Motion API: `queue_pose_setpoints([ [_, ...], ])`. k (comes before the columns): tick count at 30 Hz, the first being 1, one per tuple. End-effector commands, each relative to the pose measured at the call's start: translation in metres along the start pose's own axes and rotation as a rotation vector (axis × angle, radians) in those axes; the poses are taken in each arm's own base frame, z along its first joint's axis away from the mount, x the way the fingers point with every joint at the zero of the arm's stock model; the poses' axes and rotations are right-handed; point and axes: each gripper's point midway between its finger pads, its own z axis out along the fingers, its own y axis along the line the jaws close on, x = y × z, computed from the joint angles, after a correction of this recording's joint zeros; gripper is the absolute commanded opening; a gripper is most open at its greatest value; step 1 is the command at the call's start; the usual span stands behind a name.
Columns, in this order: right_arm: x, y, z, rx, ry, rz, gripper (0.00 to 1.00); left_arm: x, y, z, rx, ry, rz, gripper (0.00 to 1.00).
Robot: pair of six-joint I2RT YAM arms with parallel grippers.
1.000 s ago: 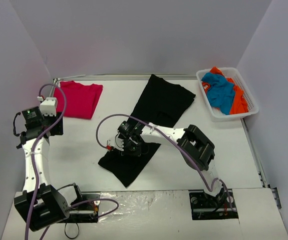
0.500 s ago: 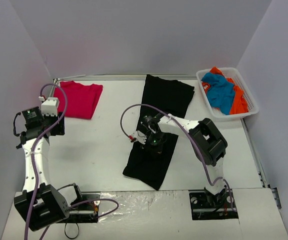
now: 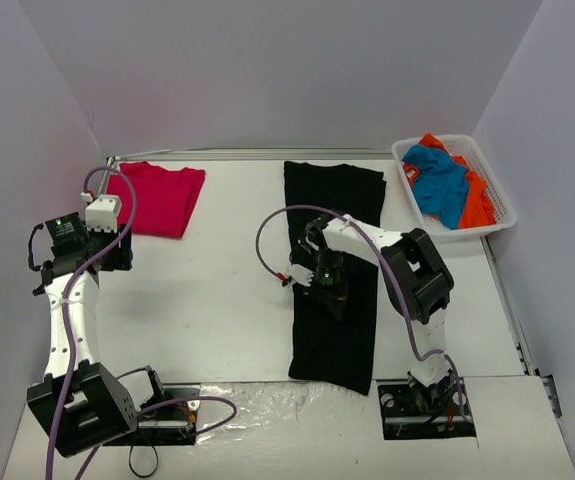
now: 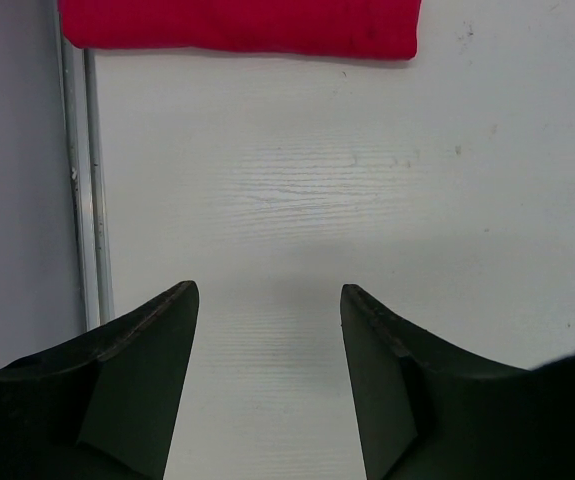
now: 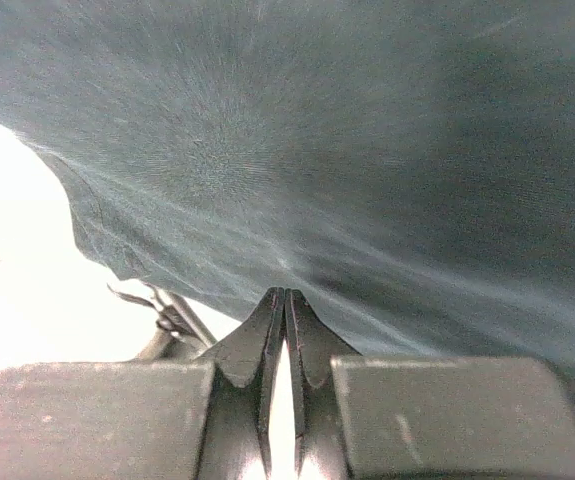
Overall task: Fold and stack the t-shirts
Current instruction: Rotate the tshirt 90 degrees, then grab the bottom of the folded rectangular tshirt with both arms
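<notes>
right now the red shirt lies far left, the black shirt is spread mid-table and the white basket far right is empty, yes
No: the white basket is not empty. The top external view shows a blue shirt and an orange shirt in it. The red shirt at the far left and the black shirt mid-table are right.

This is looking like a robotics lab, a closed test cell and not a home or shop. Plain pale walls (image 3: 267, 70) are boxing in a white worktop (image 3: 197, 300) on three sides. Two small robot arms, the left arm (image 3: 67, 310) and the right arm (image 3: 407, 270), are standing bolted at its near edge, with purple cables (image 3: 267, 230) looping loose in the open. The only goods lying about are test pieces: a black t-shirt (image 3: 332, 190), a red t-shirt (image 3: 162, 195) and a white basket (image 3: 502, 215) holding more clothes.
</notes>
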Motion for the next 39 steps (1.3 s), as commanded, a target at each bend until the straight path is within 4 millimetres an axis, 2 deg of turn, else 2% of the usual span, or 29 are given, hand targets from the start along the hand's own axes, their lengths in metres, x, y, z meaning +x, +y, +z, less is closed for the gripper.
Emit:
queue_pose_setpoints([
  [1, -0.011, 0.006, -0.040, 0.029, -0.042, -0.066, 0.00, -0.001, -0.002, -0.001, 0.018, -0.006, 0.012, 0.57],
  [3, -0.020, -0.001, -0.052, 0.060, -0.080, -0.073, 0.00, -0.001, -0.002, -0.001, 0.021, -0.006, 0.013, 0.57],
  [6, -0.038, -0.024, -0.079, 0.140, -0.189, -0.054, 0.00, -0.001, -0.004, -0.001, 0.029, -0.006, 0.015, 0.57],
  [7, -0.044, -0.031, -0.093, 0.163, -0.244, -0.052, 0.00, -0.001, -0.004, -0.001, 0.028, -0.005, 0.014, 0.57],
  [9, -0.049, -0.042, -0.107, 0.204, -0.288, -0.036, 0.00, 0.000, -0.004, -0.001, 0.028, -0.005, 0.015, 0.58],
  [11, -0.052, -0.069, -0.123, 0.293, -0.328, 0.026, 0.00, -0.001, -0.004, 0.000, 0.032, -0.005, 0.016, 0.58],
  [13, -0.051, -0.097, -0.126, 0.350, -0.324, 0.091, 0.00, 0.000, -0.004, 0.001, 0.036, 0.002, 0.013, 0.58],
  [14, -0.049, -0.116, -0.139, 0.398, -0.346, 0.142, 0.00, 0.000, -0.005, 0.001, 0.040, 0.000, 0.016, 0.58],
  [15, -0.049, -0.134, -0.132, 0.397, -0.332, 0.184, 0.00, 0.000, -0.005, 0.001, 0.044, 0.002, 0.019, 0.58],
  [19, -0.054, -0.193, -0.145, 0.477, -0.349, 0.296, 0.00, -0.001, -0.011, 0.003, 0.071, -0.012, 0.041, 0.58],
  [20, -0.058, -0.206, -0.162, 0.532, -0.372, 0.307, 0.00, -0.001, -0.012, 0.003, 0.072, -0.010, 0.045, 0.58],
  [21, -0.057, -0.222, -0.151, 0.529, -0.347, 0.332, 0.00, 0.000, -0.012, 0.004, 0.075, -0.006, 0.044, 0.58],
  [25, -0.050, -0.255, -0.144, 0.575, -0.314, 0.385, 0.00, 0.005, -0.011, 0.006, 0.072, 0.018, 0.051, 0.58],
  [28, -0.047, -0.265, -0.129, 0.548, -0.307, 0.401, 0.00, 0.006, -0.013, 0.007, 0.083, 0.018, 0.052, 0.59],
  [33, -0.045, -0.269, -0.099, 0.488, -0.267, 0.384, 0.00, 0.003, -0.017, 0.010, 0.103, 0.023, 0.048, 0.59],
  [36, -0.051, -0.272, -0.083, 0.448, -0.265, 0.356, 0.00, 0.004, -0.019, 0.013, 0.112, 0.033, 0.054, 0.58],
  [39, -0.063, -0.282, -0.080, 0.462, -0.281, 0.323, 0.00, 0.006, -0.020, 0.015, 0.115, 0.042, 0.055, 0.59],
])
